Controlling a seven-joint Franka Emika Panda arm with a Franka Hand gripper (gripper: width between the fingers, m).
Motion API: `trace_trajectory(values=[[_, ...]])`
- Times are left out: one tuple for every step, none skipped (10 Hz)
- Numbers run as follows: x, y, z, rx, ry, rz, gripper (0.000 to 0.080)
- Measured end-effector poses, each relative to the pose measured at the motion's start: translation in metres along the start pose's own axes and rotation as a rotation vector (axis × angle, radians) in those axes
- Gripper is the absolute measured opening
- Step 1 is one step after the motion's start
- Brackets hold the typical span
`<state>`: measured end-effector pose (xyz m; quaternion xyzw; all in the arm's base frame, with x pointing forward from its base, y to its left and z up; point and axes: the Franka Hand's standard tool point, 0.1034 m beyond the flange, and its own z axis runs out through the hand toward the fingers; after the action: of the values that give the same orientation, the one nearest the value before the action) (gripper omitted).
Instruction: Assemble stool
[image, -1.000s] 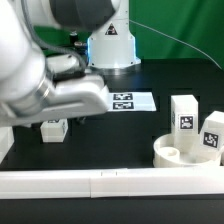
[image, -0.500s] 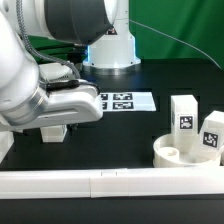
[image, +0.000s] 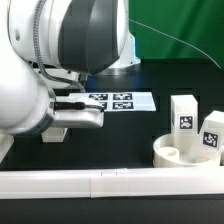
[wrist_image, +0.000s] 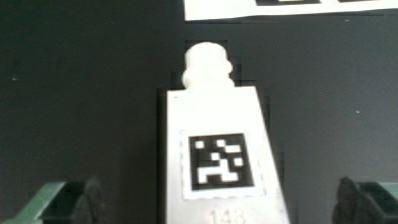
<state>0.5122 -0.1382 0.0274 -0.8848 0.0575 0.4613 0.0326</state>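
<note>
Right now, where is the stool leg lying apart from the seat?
The leg is on the exterior view's left, under the arm, near the marker board; in the wrist view it lies between the fingers of the open gripper.

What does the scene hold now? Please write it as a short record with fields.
gripper state: gripper open, straddling lying leg, not touching
lying leg tag: faces the wrist camera
standing legs: near leg, far leg, both at exterior view's right
seat: seat drum in front of them
board: marker board lying flat
</note>
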Motion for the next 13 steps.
trace_trajectory(values=[[0.0,0.0,0.0,0.0,-0.001,0.0,0.0649],[0.0,0.0,0.001,0.0,-0.002,0.0,0.0649],[0.003,0.001,0.006,0.0,-0.009,0.001,0.0649],[0.006,0.002,0.014,0.001,-0.025,0.003,0.0649],[0.007,0.002,0.019,0.001,-0.038,0.003,0.0649],[0.007,0.002,0.018,0.001,-0.034,0.003,0.0508],[0.007,0.002,0.018,0.001,-0.035,0.003,0.0508],[0.007,0.002,0.018,0.001,-0.035,0.003,0.037],[0.007,0.002,0.018,0.001,-0.035,0.003,0.0335],[0.007,0.002,0.018,0.001,-0.035,0.003,0.0335],[0.007,0.002,0.018,0.001,-0.035,0.003,0.0335],[0.007,0.002,0.018,0.001,-0.035,0.003,0.0335],[0.007,0.002,0.018,0.001,-0.035,0.003,0.0335]])
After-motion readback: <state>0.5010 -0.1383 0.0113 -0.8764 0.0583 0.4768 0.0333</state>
